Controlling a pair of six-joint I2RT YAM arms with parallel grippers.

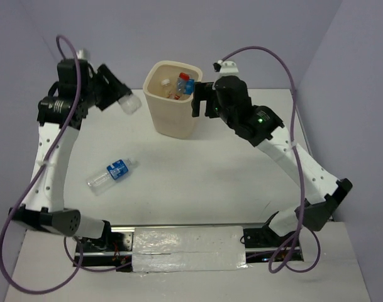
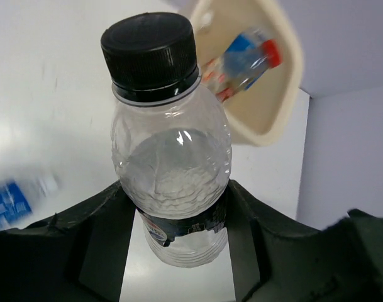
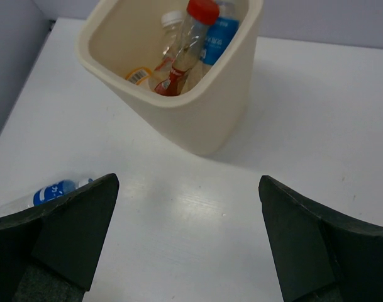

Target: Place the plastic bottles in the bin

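While the left jaws clamp the black-capped bottle (image 2: 172,170) around its lower body, it sticks out past them with its base pointing away from the wrist. In the top view this bottle (image 1: 129,102) is held above the table (image 1: 197,170), just left of the bin (image 1: 172,119) and not yet over its opening. The bin stands upright at the far middle of the table, cream-coloured with rounded corners.

Inside it, the right wrist view shows a red-capped bottle (image 3: 186,47) leaning with its cap up, a blue-labelled bottle (image 3: 217,38) behind it against the far wall, and a clear bottle with a pale cap (image 3: 172,22) beside them. A yellow-orange label shows lower down, but the item bearing it is too hidden to make out.

A second blue-labelled bottle (image 1: 112,174) lies on its side on the table, well in front of the bin and nearer the left arm.

The right jaws are spread wide and hold nothing. They sit near the bin's right side, facing it, with bare table between their fingers (image 3: 72,233).
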